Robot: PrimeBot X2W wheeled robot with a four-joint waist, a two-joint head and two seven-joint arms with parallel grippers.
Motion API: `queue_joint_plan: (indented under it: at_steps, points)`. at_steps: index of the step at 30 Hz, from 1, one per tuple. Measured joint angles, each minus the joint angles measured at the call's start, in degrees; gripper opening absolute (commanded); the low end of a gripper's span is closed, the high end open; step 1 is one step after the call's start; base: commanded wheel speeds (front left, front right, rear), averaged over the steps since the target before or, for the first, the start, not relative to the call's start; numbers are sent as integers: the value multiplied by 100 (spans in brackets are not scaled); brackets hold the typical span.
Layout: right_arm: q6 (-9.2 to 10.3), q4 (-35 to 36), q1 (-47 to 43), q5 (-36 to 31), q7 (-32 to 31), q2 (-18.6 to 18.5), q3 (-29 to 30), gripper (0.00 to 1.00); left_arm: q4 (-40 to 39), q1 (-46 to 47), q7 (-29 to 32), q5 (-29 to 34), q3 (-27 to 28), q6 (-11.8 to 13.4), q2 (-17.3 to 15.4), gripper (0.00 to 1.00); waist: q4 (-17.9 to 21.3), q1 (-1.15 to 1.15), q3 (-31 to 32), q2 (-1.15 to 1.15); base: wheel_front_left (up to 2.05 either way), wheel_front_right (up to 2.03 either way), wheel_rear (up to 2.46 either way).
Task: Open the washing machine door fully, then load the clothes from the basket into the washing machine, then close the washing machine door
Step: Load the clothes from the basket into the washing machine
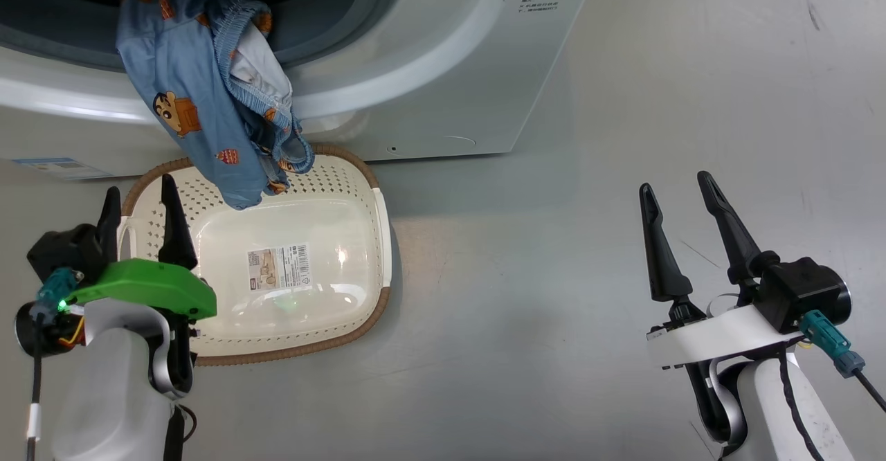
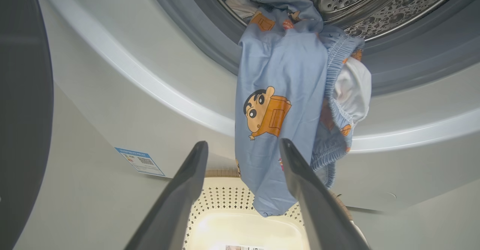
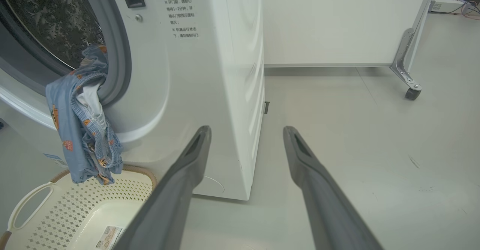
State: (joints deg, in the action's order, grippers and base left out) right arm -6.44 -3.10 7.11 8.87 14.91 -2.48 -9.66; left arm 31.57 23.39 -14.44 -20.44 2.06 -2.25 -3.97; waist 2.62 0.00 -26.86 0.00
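Observation:
The clothes (image 1: 187, 66), light blue with cartoon prints, hang out of the washing machine (image 1: 450, 66) mouth, over its front lip and down toward the basket (image 1: 383, 229). The cream basket sits on the floor with nothing in it but its barcode label. My left gripper (image 1: 138, 185) is open above the basket's left rim, short of the garment. In the left wrist view the clothes (image 2: 281, 73) dangle from the steel drum (image 2: 375, 2) just beyond my open left gripper (image 2: 243, 142), and the washing machine door (image 2: 22, 111) stands swung out at the left edge. My right gripper (image 1: 675, 181) is open over bare floor.
The grey floor (image 1: 554, 274) stretches to the right of the machine. In the right wrist view a white panel on a metal caster leg (image 3: 408, 81) stands behind, past the machine's side (image 3: 240, 92). A blue label sticker (image 2: 139, 161) is low on the machine's front.

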Motion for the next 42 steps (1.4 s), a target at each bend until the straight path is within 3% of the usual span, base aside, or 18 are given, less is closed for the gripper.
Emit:
queue_joint_plan:
  at_steps: [26, 42]
  points:
    - [-8, 96, -6, -86, 0, -5, 163, 100, -1571, -1281, 136, -315, -24, -9, 109, 100, -140, 0, -243, 0, 0, 0, 0]
    - [-55, 115, 97, -83, 0, -5, -44, 100, -2072, -1260, 656, -756, -42, -36, 115, 100, 156, 0, -465, 0, 0, 0, 0]
